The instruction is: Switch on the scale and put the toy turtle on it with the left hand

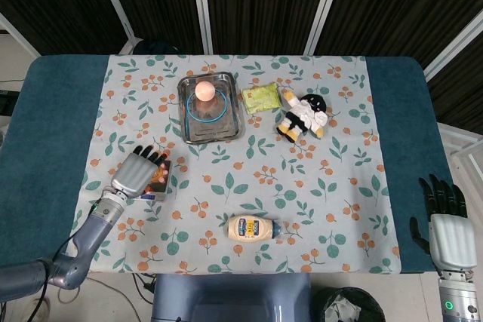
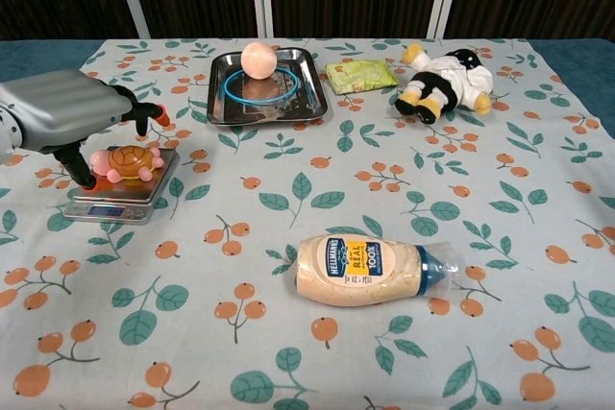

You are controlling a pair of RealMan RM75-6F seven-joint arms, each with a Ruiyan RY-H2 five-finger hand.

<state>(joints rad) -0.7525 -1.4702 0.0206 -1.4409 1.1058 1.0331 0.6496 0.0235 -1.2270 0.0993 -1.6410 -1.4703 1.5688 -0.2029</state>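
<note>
The toy turtle (image 2: 128,162), brown-shelled with pink limbs, lies flat on the plate of the small silver scale (image 2: 120,201) at the table's left. My left hand (image 2: 62,114) hovers just over it with fingers spread; the thumb reaches down beside the turtle's left end, and no finger clearly touches the toy. From the head view my left hand (image 1: 134,173) covers most of the scale (image 1: 163,188), and only a sliver of the turtle (image 1: 159,177) shows. My right hand (image 1: 445,225) hangs open past the table's right edge.
A metal tray (image 2: 223,103) at the back holds a peach ball (image 2: 258,59) and a blue ring. Beside it are a green packet (image 2: 359,75) and a plush toy (image 2: 442,79). A mayonnaise bottle (image 2: 365,270) lies on its side near the front.
</note>
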